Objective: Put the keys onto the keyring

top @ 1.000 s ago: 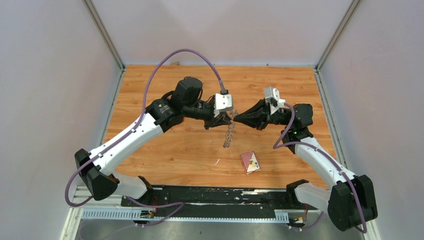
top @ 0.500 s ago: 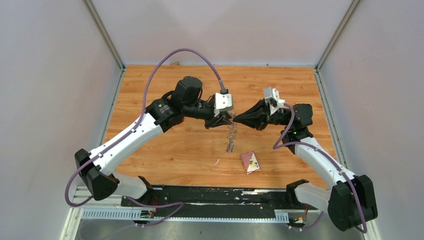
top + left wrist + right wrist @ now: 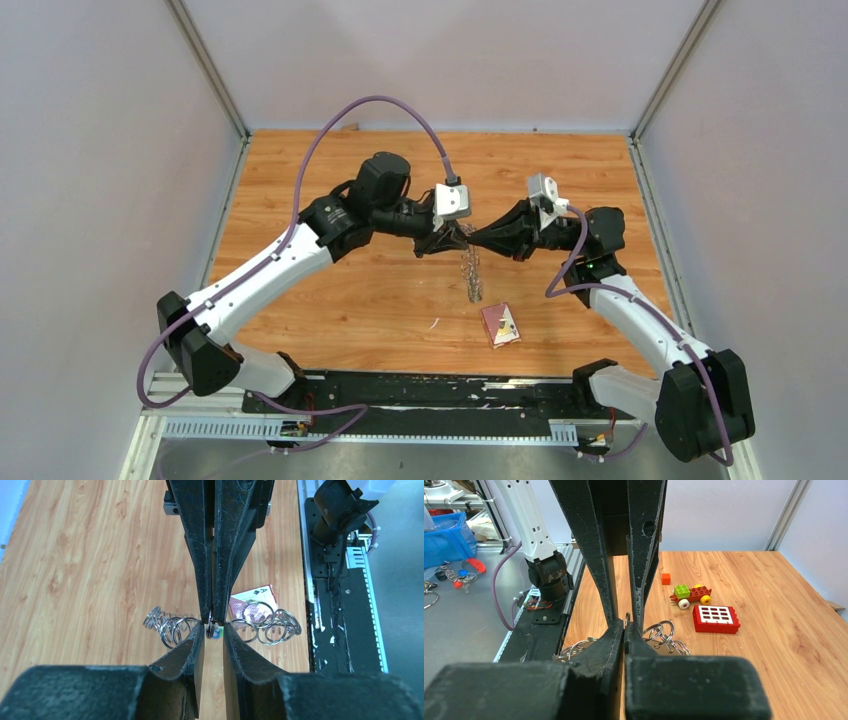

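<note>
Tabletop (image 3: 330,290): wood-grain, walled on three sides.
Left gripper (image 3: 458,238): above mid-tabletop; fingers narrowly apart astride a ring; whether it grips cannot be told.
Right gripper (image 3: 474,240): tip to tip with the left; fingers pinched together on the keyring.
Keyring (image 3: 470,275): linked silvery rings hanging from the tips.
Card (image 3: 500,324): maroon, flat, toward the near edge.

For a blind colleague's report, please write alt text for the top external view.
The left gripper and right gripper meet tip to tip above a wooden table, and a keyring of silvery rings hangs where they meet. A maroon card lies on the table nearby.
</note>
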Available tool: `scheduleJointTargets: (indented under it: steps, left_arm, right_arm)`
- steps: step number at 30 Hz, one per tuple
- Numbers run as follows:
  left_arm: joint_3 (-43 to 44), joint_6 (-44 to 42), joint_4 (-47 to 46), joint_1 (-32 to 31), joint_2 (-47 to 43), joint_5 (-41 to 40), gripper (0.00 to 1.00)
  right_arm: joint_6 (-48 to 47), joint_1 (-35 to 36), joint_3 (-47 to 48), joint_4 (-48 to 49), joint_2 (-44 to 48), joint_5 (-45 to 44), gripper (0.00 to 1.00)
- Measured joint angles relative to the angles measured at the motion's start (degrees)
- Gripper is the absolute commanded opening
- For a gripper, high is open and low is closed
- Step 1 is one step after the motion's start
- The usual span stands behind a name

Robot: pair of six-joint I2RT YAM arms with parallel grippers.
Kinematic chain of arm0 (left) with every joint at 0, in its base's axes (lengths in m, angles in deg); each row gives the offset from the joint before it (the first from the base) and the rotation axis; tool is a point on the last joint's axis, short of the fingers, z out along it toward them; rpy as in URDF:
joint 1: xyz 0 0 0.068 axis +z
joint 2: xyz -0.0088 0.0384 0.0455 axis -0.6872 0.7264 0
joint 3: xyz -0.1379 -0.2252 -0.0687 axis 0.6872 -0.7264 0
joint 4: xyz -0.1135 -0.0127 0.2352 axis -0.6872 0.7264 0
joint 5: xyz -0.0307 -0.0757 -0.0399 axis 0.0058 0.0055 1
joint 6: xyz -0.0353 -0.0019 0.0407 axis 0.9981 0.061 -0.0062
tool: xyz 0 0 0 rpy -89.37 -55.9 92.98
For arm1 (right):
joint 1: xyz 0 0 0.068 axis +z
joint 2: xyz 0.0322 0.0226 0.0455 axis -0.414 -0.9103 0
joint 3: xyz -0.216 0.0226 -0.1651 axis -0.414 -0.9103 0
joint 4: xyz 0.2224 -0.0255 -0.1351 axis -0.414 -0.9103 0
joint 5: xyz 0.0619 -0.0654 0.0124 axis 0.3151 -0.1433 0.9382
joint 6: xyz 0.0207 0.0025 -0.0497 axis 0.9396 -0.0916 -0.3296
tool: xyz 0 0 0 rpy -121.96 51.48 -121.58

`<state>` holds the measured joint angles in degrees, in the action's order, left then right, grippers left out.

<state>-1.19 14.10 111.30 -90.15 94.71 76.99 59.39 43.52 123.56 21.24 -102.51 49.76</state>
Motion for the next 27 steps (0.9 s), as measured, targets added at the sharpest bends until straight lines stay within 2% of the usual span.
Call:
scheduleJointTargets:
  steps: [7, 11, 12, 19, 27]
  left_arm:
    - [0.3, 0.5, 0.1, 0.0, 0.8, 0.3, 0.18]
    - [0.4, 0.5, 0.5, 0.1, 0.9, 0.0, 0.01]
    - [0.4, 0.6, 0.6, 0.1, 0.9, -0.1, 0.0]
    - [0.2, 0.7, 1.3, 0.3, 1.1, -0.5, 0.0]
    - [-0.8, 1.0, 0.5, 0.3, 0.9, -1.4, 0.0]
  right_arm:
    - [-1.0, -0.1, -0.2, -1.2, 0.0, 0.0, 0.0]
    - [-2.4, -0.1, -0.2, -2.5, 0.0, 0.0, 0.0]
    - [-2.8, -0.1, -0.2, -2.9, 0.0, 0.0, 0.0]
    - [-6.1, 0.0, 0.1, -6.2, 0.0, 0.0, 0.01]
    - [-8.6, 0.0, 1.2, -11.5, 0.0, -0.2, 0.15]
